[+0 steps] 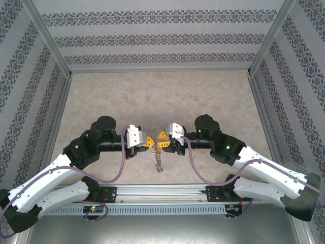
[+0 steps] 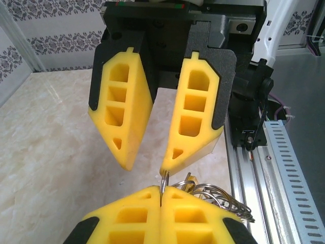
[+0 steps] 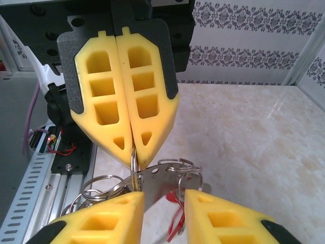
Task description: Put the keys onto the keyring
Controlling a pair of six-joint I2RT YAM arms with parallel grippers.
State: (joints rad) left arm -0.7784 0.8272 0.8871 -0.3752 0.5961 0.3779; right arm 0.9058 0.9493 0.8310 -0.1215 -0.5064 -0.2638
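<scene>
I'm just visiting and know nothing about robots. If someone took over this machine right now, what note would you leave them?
Left gripper: fingers shut on one ring of the keyring.
Right gripper: fingers open, one tip touching that same ring; a flat silvery piece hangs beyond their tips.
The red tag hangs among the rings.
Done: keyring gripped at table centre.
Left: I cannot tell whether a key is threaded on, so check, then thread it.

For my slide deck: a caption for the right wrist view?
Left gripper pinches the keyring, facing the open right gripper.
</scene>
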